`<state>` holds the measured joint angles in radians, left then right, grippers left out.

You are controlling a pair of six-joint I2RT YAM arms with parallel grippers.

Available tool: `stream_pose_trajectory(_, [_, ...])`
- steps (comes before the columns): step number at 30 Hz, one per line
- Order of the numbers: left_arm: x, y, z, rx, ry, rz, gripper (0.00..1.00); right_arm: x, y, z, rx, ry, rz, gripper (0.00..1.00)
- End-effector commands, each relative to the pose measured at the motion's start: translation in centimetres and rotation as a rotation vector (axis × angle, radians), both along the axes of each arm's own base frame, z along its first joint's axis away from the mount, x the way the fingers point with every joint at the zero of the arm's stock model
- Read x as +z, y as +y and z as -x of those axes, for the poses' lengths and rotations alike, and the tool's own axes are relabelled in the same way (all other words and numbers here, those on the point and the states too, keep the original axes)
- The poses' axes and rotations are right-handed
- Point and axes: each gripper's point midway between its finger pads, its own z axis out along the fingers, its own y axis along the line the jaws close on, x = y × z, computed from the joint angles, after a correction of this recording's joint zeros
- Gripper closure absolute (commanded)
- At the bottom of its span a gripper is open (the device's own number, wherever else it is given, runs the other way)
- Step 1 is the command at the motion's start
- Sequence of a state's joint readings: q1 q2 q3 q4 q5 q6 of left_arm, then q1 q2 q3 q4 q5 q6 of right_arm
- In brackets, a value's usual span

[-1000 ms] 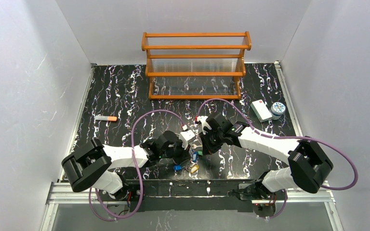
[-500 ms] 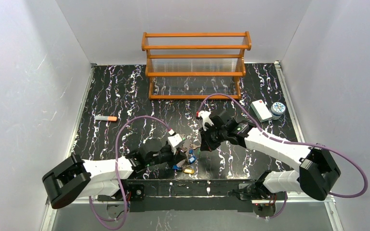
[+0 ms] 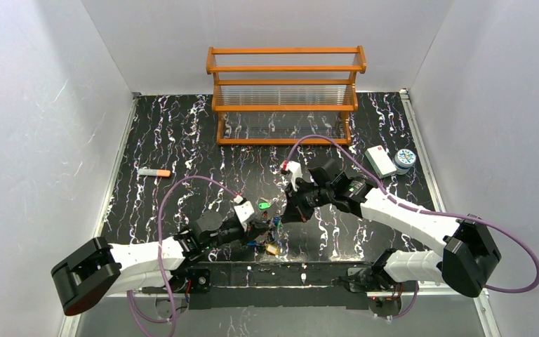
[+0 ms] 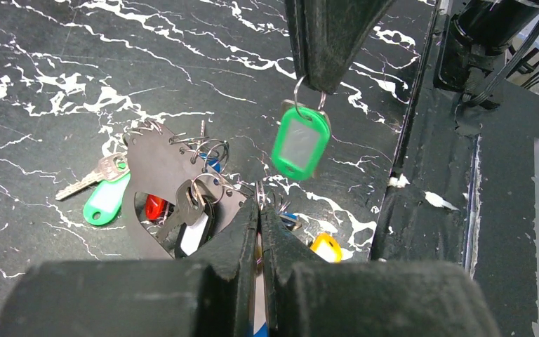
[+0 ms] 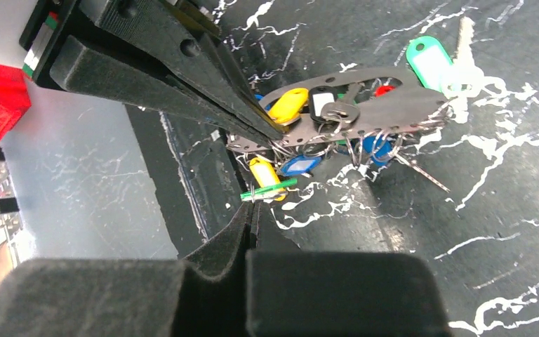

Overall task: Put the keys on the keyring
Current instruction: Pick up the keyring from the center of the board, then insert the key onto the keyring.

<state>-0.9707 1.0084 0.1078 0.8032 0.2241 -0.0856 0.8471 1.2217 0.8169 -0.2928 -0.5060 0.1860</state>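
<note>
The left end effector (image 4: 260, 209) clamps the seemingly stiff keyring (image 5: 407, 109) at its rim, while the right end effector (image 4: 312, 80) pinches the light-looking green key tag (image 4: 300, 142) by its ring.

Both arms reach in low and nearly meet tip to tip. Left gripper (image 3: 264, 227) is pinched tight, and right gripper (image 3: 284, 213) is clamped too, tilted downward.

The keyring (image 4: 156, 160) is a flat grey oval loop with small holes along its rim, one end pinched in the left gripper (image 4: 260, 210). Keys (image 4: 196, 210) with yellow, blue, red and white tags hang bunched from it. A green tag (image 4: 300, 144) dangles by its small ring from the right gripper (image 4: 313, 83), clear of the loop. One green-tagged key (image 4: 98, 184) lies flat, alone, past the loop's far end from the left gripper.
</note>
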Motion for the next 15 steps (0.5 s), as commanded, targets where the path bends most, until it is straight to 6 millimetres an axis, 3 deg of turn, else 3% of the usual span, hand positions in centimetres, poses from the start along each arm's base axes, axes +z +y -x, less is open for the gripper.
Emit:
stream_pose_trajectory(1, [2.0, -0.2, 0.3, -0.037, -0.097, 0.064, 1.0, 1.0, 1.3, 1.1, 0.099, -0.003, -0.079, 0.99])
stream_pose_trajectory(15, [1.9, 0.4, 0.6, -0.043, -0.126, 0.073, 1.0, -0.8, 2.0, 2.3, 0.175, 0.038, -0.062, 0.99])
